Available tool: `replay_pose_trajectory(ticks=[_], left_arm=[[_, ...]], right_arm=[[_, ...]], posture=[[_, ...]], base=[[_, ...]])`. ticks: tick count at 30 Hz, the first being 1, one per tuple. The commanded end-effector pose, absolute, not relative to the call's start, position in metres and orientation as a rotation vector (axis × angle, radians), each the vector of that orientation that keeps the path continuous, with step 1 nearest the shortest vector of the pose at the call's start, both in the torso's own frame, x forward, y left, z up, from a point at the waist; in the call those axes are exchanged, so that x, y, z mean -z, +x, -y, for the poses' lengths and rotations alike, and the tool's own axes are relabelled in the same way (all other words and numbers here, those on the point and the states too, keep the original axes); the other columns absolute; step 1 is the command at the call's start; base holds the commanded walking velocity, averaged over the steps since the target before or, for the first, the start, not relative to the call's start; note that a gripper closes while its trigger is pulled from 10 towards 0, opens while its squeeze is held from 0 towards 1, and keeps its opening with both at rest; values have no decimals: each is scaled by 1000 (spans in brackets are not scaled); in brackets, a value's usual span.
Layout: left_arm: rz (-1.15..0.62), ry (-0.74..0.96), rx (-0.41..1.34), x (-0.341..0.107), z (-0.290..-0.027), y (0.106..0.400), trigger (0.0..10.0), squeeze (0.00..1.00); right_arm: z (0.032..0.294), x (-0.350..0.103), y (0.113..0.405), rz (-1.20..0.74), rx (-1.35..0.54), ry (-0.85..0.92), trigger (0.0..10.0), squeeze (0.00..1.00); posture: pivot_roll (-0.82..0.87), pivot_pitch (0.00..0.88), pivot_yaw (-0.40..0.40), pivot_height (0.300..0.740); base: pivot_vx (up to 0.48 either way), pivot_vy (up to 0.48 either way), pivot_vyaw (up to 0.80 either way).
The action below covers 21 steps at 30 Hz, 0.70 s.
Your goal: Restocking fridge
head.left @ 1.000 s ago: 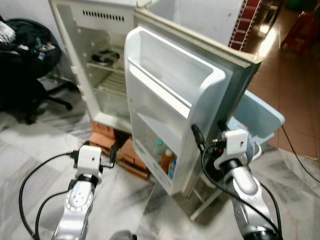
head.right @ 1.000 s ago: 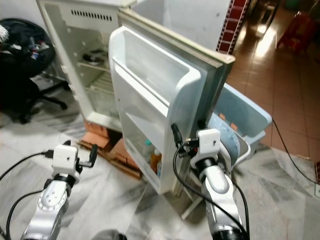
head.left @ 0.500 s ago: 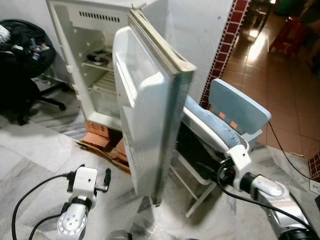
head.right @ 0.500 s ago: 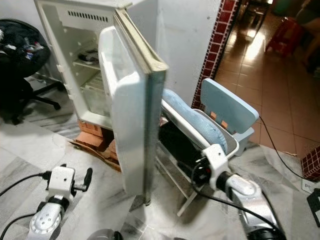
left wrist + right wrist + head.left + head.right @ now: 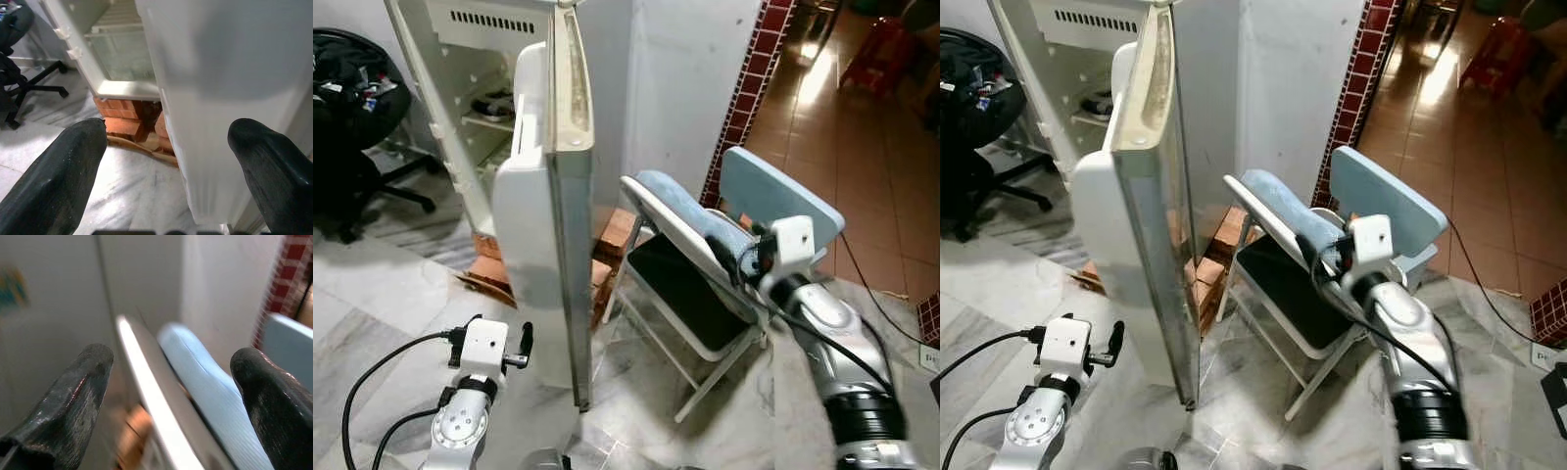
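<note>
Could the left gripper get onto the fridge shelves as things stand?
Probably not: the left gripper, open and low, faces the half-closed fridge door, which stands between it and the shelves.

We are in a lived-in home, in a utility corner. A small white fridge (image 5: 543,196) stands propped on bricks (image 5: 122,120) over a grey marble floor (image 5: 382,294). Beside it a folding chair (image 5: 690,264) leans by a white wall (image 5: 675,78) edged with red tile (image 5: 749,88). A black office chair (image 5: 357,108) sits at the far left, and a terracotta-tiled room (image 5: 862,137) opens beyond.
</note>
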<state>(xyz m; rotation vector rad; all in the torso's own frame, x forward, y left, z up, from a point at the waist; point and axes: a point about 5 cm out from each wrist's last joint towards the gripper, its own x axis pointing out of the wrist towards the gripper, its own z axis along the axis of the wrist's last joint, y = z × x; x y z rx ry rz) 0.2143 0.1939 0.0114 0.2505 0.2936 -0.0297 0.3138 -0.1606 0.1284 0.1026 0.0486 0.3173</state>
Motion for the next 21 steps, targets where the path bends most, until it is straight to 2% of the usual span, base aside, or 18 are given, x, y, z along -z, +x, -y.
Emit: replay_pose_trajectory(ticks=[1,4,7,10,15,21], left_arm=[[-325,275,24,-8,-195,210,10000,0],[-402,276,9,3,-196,199,10000,0],[-455,287,7,9,-195,190,10000,0],[-474,287,4,12,-194,190,10000,0],[-496,300,-7,15,-198,191,10000,0],[-463,359,111,18,-196,205,10000,0]], right_arm=[[145,-147,316,9,-350,112,10000,0],[96,-167,314,63,-512,197,10000,0],[49,-191,303,93,-775,313,10000,0],[24,-211,287,97,-1004,436,10000,0],[17,-212,265,81,-1238,418,10000,0],[41,-183,290,-5,-998,323,10000,0]], posture=[[24,0,-16,740],[27,0,-14,740],[43,0,-22,740],[62,0,-33,740],[75,0,-44,740],[62,0,-39,740]], base=[[0,0,0],[0,0,0],[0,0,0],[0,0,0],[0,0,0],[0,0,0]])
